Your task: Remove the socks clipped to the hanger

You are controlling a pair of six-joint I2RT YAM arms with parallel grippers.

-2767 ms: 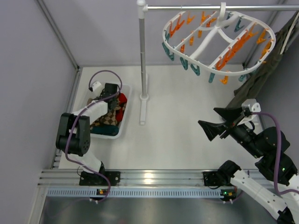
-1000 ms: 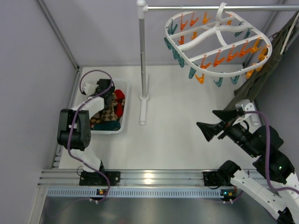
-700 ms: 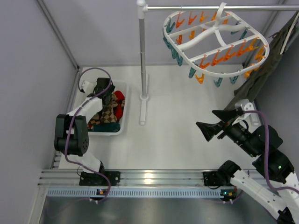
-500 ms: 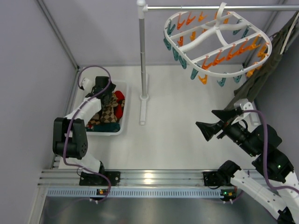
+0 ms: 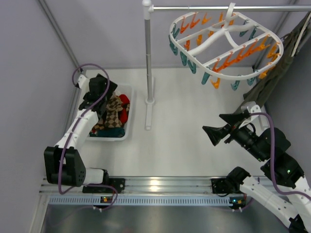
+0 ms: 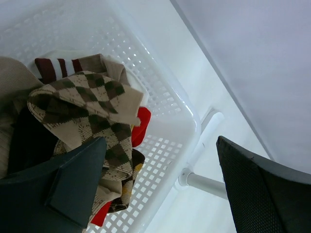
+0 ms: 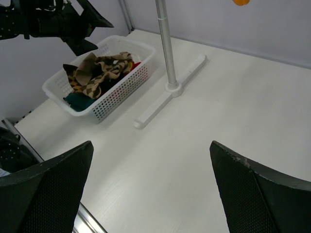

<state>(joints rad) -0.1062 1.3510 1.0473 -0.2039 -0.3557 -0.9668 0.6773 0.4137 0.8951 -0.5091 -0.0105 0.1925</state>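
At left, the left gripper [image 6: 161,145] hovered wide open and empty over a white perforated plastic basket [image 7: 121,90] heaped with brown argyle and striped-cuff tan socks [image 5: 114,114]. Upper right, the white oval plastic hanger [image 5: 224,30] hung from a grey metal rail [image 5: 194,8], its orange and teal clips [image 5: 215,82] apparently bare. The right gripper [image 7: 150,145] stood open, holding nothing. Removal looked finished; next, likely only drawing both arms back.
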